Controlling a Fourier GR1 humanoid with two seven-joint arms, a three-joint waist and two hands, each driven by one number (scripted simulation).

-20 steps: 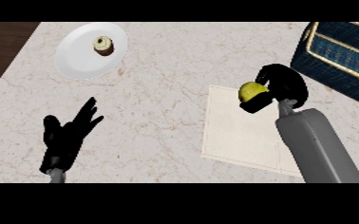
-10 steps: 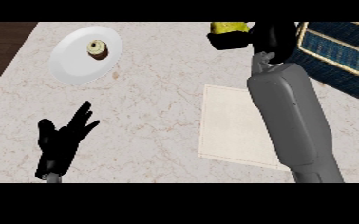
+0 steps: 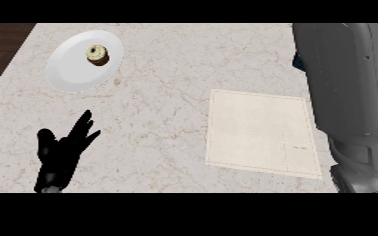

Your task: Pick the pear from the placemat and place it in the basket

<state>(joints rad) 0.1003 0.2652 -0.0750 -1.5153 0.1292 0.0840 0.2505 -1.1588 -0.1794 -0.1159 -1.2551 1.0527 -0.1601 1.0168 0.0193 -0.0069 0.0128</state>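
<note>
One thing I see fine: the left robot hand, black, low on the left, fingers straight and spread, holding nothing. The right robot hand is out of my view past its grey forearm, so I can't tell its state, or where the pear is. The beige cloth placemat lies beside that arm on the pale marble table. A white round plate carrying a small brown-and-cream snack sits far left.

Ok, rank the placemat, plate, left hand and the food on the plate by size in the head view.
The placemat is largest; then the plate and the left hand, too alike to rank; the food is smallest.
</note>
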